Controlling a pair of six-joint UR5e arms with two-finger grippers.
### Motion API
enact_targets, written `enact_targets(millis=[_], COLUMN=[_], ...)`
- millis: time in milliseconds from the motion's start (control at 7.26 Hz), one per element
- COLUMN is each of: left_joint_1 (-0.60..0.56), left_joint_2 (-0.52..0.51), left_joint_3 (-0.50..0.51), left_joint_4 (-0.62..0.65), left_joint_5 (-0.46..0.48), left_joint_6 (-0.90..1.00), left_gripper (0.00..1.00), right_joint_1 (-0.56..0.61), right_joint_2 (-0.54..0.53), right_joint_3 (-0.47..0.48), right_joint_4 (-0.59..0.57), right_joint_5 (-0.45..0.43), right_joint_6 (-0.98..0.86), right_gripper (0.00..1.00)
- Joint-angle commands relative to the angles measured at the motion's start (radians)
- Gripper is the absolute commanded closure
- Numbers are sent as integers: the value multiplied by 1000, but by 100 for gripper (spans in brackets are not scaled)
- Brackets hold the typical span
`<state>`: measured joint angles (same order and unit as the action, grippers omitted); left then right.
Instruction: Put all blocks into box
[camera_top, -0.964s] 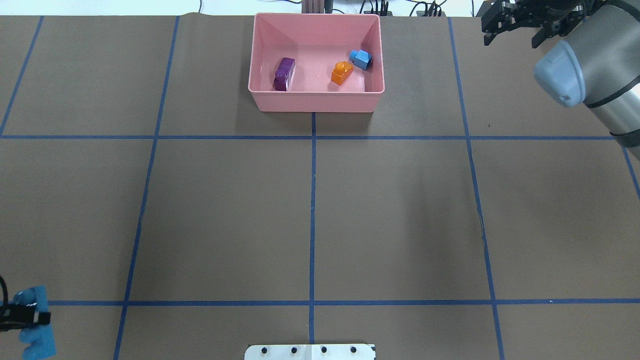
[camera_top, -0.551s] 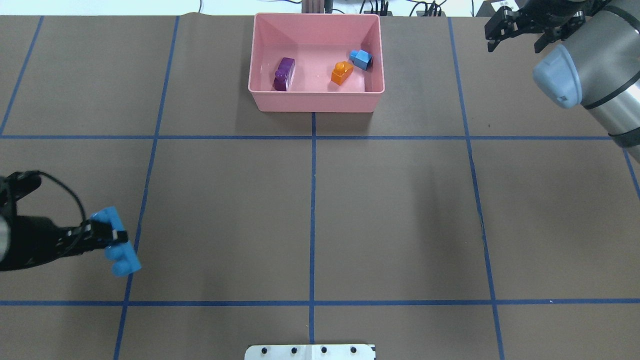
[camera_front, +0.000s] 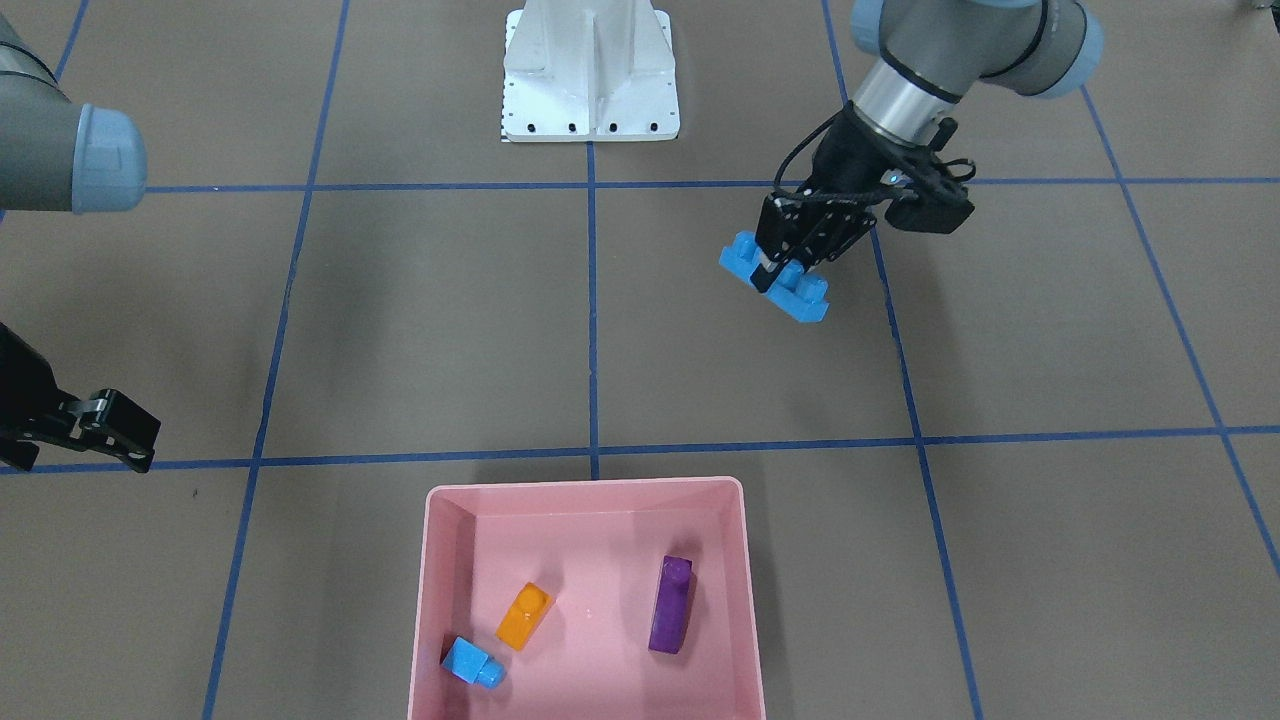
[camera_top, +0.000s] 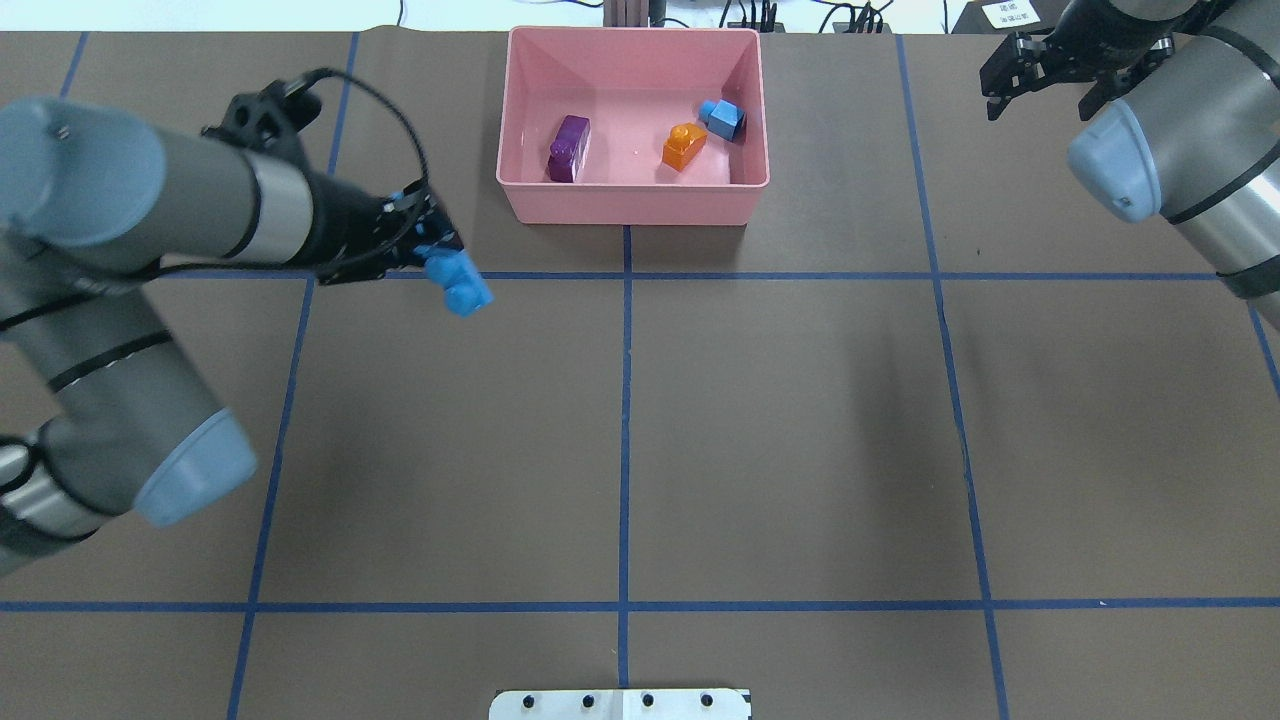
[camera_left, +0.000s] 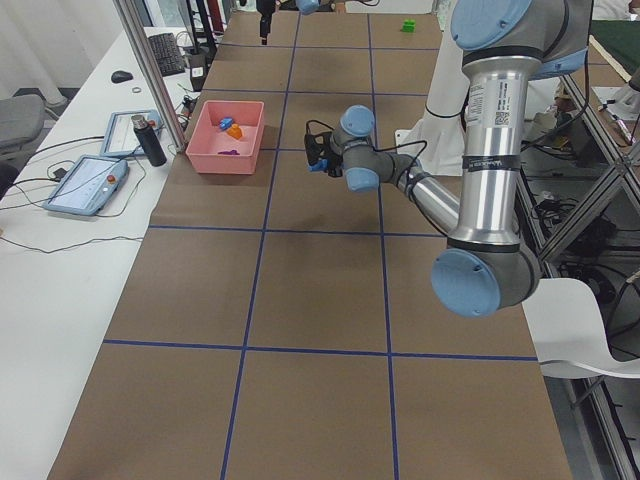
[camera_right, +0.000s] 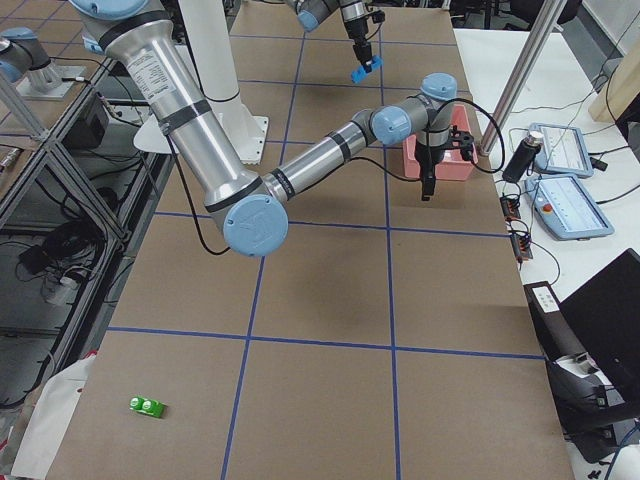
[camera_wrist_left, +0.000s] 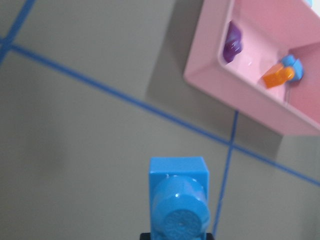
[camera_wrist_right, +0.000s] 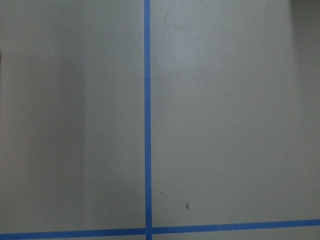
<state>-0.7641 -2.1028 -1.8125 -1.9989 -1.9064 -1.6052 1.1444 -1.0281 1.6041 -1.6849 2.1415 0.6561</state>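
The pink box stands at the table's far middle; it also shows in the front view. In it lie the purple sloped brick, the orange sloped brick and the small light-blue brick. My left gripper is shut on the long blue brick, held above the table left of the box and nearer me; they also show in the front view, gripper, brick. My right gripper is open and empty at the far right. The green brick lies far off on my right.
The white robot base sits at the near middle edge. Blue tape lines divide the brown table. In the left wrist view the box's near wall is ahead and to the right of the held brick.
My left arm has carried the long blue brick from the near left edge forward and right, close to the box. My right gripper has shifted slightly right.
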Motion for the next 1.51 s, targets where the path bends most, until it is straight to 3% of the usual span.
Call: enact_targets(millis=[0, 138, 275, 551, 688, 964, 1239, 1377], left_joint_1=[-67, -84, -84, -78, -78, -75, -77, -80], left_joint_2=[-361, -497, -578, -635, -643, -651, -648, -637], left_joint_3=[398, 574, 688, 827, 844, 843, 823, 803], left_joint_4=[35, 32, 29, 19, 14, 14, 25, 34], left_joint_5=[0, 0, 4, 9, 7, 4, -20, -101], left_joint_6=[1, 1, -2, -4, -4, 23, 71, 150], left_gripper=[100, 100, 100, 100, 73, 0, 0, 0], right_joint_1=[-2, 0, -2, -2, 0, 0, 2, 2], right_joint_2=[-7, -7, -7, -10, -12, -15, -64, -131], right_joint_3=[-9, -7, -7, -7, -6, -3, 35, 110], right_joint_4=[1, 1, 1, 1, 1, 1, 1, 1], right_joint_5=[0, 0, 0, 1, 0, 1, 1, 1], right_joint_6=[-9, -9, -9, -13, -13, -15, -33, -35], right_gripper=[1, 1, 1, 1, 1, 1, 1, 1])
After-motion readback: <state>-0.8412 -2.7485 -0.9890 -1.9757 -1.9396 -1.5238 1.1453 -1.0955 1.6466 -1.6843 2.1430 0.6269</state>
